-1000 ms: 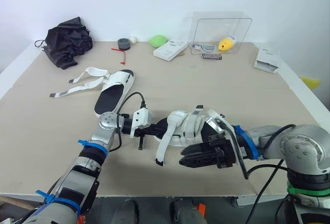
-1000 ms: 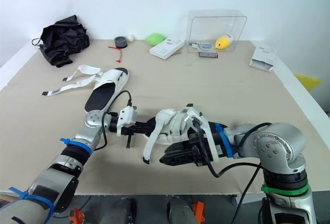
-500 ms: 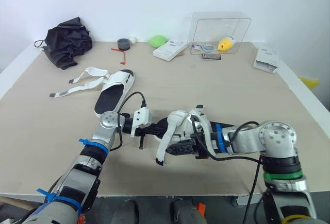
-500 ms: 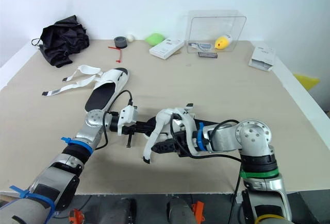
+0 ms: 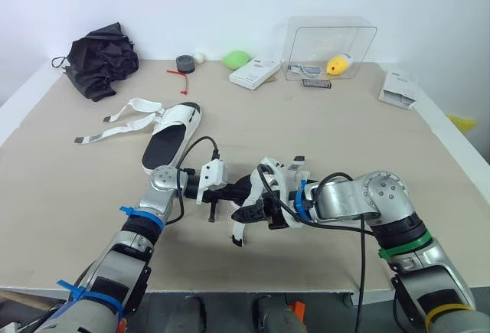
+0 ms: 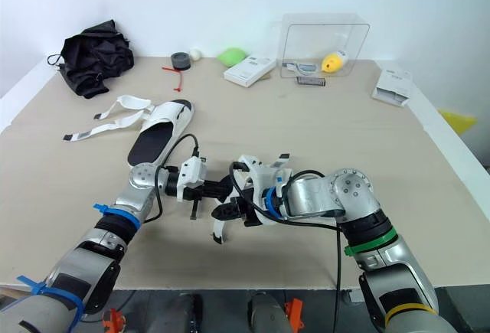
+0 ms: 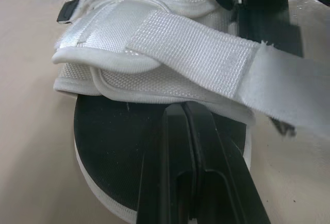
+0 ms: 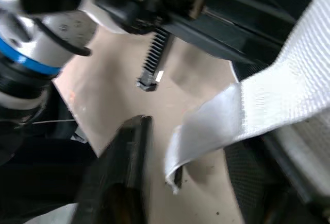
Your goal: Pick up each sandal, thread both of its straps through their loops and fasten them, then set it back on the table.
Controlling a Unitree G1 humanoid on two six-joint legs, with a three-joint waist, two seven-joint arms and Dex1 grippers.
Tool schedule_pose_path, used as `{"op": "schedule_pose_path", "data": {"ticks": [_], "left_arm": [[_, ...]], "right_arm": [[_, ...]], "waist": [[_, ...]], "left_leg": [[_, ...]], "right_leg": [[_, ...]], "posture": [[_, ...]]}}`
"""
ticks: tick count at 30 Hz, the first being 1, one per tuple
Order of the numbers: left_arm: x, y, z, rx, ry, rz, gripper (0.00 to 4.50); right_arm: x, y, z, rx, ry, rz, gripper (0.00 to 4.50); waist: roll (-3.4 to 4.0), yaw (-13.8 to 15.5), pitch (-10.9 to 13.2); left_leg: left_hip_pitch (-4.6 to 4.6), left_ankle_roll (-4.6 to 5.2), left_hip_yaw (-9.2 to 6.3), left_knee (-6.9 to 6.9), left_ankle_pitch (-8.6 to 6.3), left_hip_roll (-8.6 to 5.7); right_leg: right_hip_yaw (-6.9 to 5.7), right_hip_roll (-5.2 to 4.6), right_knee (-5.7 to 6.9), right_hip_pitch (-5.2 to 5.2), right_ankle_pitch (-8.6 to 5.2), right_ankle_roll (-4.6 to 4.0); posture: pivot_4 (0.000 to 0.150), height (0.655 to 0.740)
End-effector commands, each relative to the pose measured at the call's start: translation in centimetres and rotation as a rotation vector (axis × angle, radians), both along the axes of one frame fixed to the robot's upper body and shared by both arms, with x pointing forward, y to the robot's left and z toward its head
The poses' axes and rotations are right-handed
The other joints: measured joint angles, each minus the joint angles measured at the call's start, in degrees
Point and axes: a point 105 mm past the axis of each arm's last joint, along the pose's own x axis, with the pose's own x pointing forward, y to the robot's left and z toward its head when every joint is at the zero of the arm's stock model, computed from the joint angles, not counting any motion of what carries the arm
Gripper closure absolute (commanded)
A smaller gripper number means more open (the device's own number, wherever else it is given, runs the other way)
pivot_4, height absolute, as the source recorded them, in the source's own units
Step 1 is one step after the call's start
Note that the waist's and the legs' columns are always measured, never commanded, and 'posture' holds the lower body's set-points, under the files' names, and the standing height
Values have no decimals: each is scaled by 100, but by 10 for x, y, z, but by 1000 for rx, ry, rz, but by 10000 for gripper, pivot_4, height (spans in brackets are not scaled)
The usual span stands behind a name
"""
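Bright, even indoor light; head views sharp, wrist views partly soft.
Diffuse overhead light leaves the desk (image 5: pixel 321 126) evenly lit. Short soft shadows lie just under the sandal (image 5: pixel 274 174) and the arms. There is a faint sheen on the clear box (image 5: pixel 331 46), and the white wall is slightly washed out. Left wrist view: strap (image 7: pixel 191 59) weave crisp, near black jaws soft. Right wrist view: blurred throughout, loose strap end (image 8: pixel 206 136) smeared, near jaw a dark unfocused shape.

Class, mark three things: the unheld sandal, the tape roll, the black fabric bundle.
unheld sandal (image 5: pixel 170 138): left eye view, black insole.
tape roll (image 5: pixel 184 64): left eye view, outer side.
black fabric bundle (image 5: pixel 99 59): left eye view, its middle.
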Motion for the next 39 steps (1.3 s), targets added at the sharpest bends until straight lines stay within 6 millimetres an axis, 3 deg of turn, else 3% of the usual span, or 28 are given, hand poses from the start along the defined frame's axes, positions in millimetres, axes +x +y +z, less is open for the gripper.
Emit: {"op": "schedule_pose_path", "data": {"ticks": [1,7,10,12,22,29,39], "left_arm": [[-9,6,-30,109,73,-2,45000],[-8,6,-30,109,71,0,45000],[-8,6,-30,109,72,-1,45000],[-8,6,-31,110,71,-1,45000],[-6,7,-30,102,69,16,45000],[-8,9,-31,97,73,25,45000],[-9,10,-33,92,79,39,45000]], "right_arm": [[0,3,22,48,-69,37,43513],[0,1,49,146,-113,104,43513],[19,-13,85,186,-171,83,43513],[29,-21,93,173,-173,53,43513],[43,-33,76,43,-115,61,43513],[55,-39,81,26,-110,45,43513],[49,-38,70,8,-52,97,43513]], "waist": [[0,-1,0],[0,-2,0],[6,-3,4],[7,4,5],[4,6,0],[5,7,0],[6,6,0]], "left_leg": [[0,3,0,0,2,0],[-1,8,2,-1,5,5],[-2,9,4,-2,4,7],[-3,12,12,-2,6,8],[-3,30,23,-13,-5,8],[-4,31,23,-14,-5,9],[-4,31,23,-14,-6,9]], "right_leg": [[1,-1,-2,0,3,-1],[0,-6,-6,-5,7,-7],[0,-6,-6,-9,8,-8],[-3,-13,-9,-10,10,-10],[-5,-18,-14,-11,4,-15],[-8,-17,-13,-12,4,-15],[-9,-16,-13,-13,6,-11]], "posture": [[1500,7400],[1500,7400],[1500,7400],[1500,7400],[1500,7400],[1500,7400],[1500,7400]]}}
